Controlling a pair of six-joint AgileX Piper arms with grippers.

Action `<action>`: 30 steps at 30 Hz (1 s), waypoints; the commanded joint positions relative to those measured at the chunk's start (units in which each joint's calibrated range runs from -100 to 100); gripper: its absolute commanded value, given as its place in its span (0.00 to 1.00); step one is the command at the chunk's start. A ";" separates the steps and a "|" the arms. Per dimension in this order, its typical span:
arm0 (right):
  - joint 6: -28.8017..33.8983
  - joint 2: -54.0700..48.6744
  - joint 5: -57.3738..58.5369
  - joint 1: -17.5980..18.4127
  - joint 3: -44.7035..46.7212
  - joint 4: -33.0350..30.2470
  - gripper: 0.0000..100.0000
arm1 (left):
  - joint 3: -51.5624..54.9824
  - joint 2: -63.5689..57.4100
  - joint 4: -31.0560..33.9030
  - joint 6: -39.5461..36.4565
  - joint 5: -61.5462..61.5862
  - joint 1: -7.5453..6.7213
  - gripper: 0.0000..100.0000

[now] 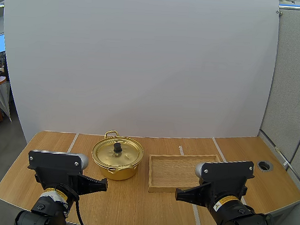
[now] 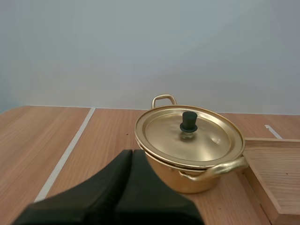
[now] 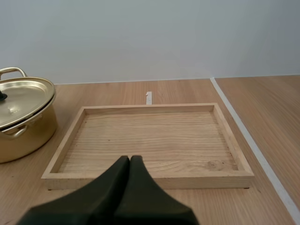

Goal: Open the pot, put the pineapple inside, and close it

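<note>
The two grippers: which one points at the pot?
The left gripper, shut, faces the gold pot; the right gripper faces the wooden tray instead.

Bright, even, diffuse light from above; no hard shadows. Ahead of the left gripper (image 2: 132, 152) the pot (image 2: 187, 176) throws only a thin soft shadow onto the table (image 2: 47, 140) at its base. Its lid (image 2: 206, 140) carries a broad soft sheen and one small glint to the right of the knob (image 2: 189, 121). Just beyond the right gripper (image 3: 130, 159) the tray (image 3: 150, 108) shows a faint shade line under its near rim. Both grippers read near-black, surface detail lost. High view: the white screen (image 1: 143, 61) is a flat pale grey, no hot spots.
</note>
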 commanded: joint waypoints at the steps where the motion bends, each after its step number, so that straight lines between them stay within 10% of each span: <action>1: -0.22 -0.27 -0.13 -0.47 0.04 -0.13 0.00 | 0.10 -0.30 0.51 -0.57 1.68 0.07 0.00; 30: -0.22 -0.27 -0.71 -0.47 0.04 -0.13 0.00 | 0.10 -0.30 0.51 -0.57 1.92 0.27 0.00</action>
